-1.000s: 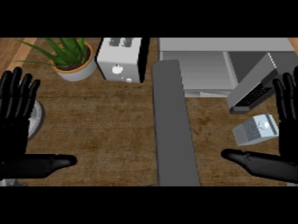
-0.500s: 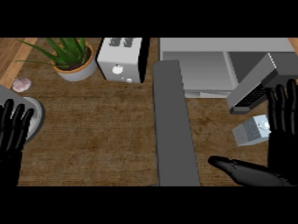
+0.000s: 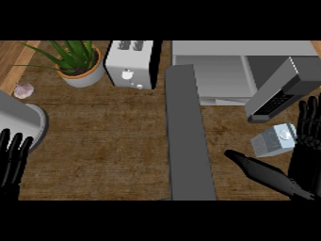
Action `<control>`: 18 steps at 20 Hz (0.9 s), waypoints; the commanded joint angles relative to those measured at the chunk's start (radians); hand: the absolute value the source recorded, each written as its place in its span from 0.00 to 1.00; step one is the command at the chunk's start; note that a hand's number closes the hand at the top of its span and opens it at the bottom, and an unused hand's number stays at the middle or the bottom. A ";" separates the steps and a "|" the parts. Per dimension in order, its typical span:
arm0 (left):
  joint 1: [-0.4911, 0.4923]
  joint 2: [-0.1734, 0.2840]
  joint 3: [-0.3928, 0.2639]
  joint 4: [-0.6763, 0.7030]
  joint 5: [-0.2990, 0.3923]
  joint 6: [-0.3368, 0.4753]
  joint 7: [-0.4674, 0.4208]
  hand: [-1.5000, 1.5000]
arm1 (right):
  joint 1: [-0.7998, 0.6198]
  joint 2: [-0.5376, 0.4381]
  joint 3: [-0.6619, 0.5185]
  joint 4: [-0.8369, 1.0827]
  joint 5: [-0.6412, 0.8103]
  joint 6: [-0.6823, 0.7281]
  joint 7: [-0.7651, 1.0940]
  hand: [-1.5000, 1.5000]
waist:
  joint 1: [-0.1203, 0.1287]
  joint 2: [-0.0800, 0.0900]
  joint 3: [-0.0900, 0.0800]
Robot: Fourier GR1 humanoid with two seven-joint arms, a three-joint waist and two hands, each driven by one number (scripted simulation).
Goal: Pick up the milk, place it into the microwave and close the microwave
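While the milk (image 3: 275,140) stands near the right edge of the table (image 3: 114,141), just in front of the microwave (image 3: 232,70), the right hand (image 3: 316,155) is close beside it with the fingers straight and spread and the thumb stretched out toward the middle of the table; the hand holds nothing, and whether the fingers already touch the carton cannot be told. The milk is a small grey and white carton with a printed face, and it seems to lean a little, though this is not sure from above. The microwave door (image 3: 284,89) is swung open toward the front, so the inside is free to receive the carton. The left hand (image 3: 4,162) rests with straight fingers at the front left corner of the table, next to a big grey round thing (image 3: 10,123). As a judgement, the carton will be light and rather stiff, but its walls can give way if they are squeezed, and the smooth sides may slip; it is best taken around the middle of the body, thumb on one flat side and fingers on the opposite one, and kept upright.
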 commanded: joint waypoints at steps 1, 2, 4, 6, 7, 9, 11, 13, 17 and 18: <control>0.004 -0.021 -0.007 0.069 -0.035 -0.005 -0.073 0.00 | 0.017 0.001 -0.072 0.119 -0.059 -0.030 -0.151 0.00 | -0.003 0.001 0.001; 0.056 -0.023 -0.050 0.036 -0.040 0.008 -0.090 0.00 | -0.022 0.001 0.005 0.139 0.023 -0.096 -0.096 0.00 | 0.001 0.001 0.000; 0.076 -0.022 -0.021 0.019 -0.035 -0.025 -0.096 0.00 | 0.027 -0.038 -0.118 0.086 -0.079 -0.003 -0.106 0.00 | -0.003 0.000 0.001; 0.079 -0.020 -0.039 -0.024 -0.045 -0.026 -0.047 0.00 | -0.057 -0.024 -0.127 0.173 -0.055 -0.027 -0.098 0.00 | -0.001 0.001 0.000; 0.076 -0.018 -0.030 -0.054 -0.043 -0.016 -0.023 0.00 | -0.066 -0.015 -0.108 0.199 -0.029 -0.036 -0.092 0.00 | 0.000 0.001 0.000; 0.059 0.001 0.014 -0.046 0.019 -0.042 -0.007 0.00 | -0.057 -0.046 -0.177 0.211 -0.116 0.011 -0.128 0.00 | -0.002 0.001 0.000; 0.114 -0.023 -0.049 -0.015 -0.037 -0.028 -0.084 0.00 | -0.032 0.000 -0.128 0.300 -0.061 -0.051 -0.213 0.00 | 0.000 0.001 0.000; 0.037 -0.006 0.028 0.005 0.012 -0.041 -0.041 0.00 | -0.023 -0.021 -0.184 0.257 -0.105 -0.024 -0.187 0.00 | -0.004 0.001 0.000; 0.155 -0.003 0.008 -0.045 0.001 -0.073 -0.099 0.00 | 0.039 -0.038 -0.209 0.323 -0.106 -0.004 -0.287 0.00 | -0.001 0.000 0.000; 0.167 -0.023 -0.069 -0.038 -0.040 -0.049 -0.114 0.00 | -0.001 -0.041 -0.258 0.418 -0.138 -0.006 -0.353 0.00 | 0.000 0.000 0.001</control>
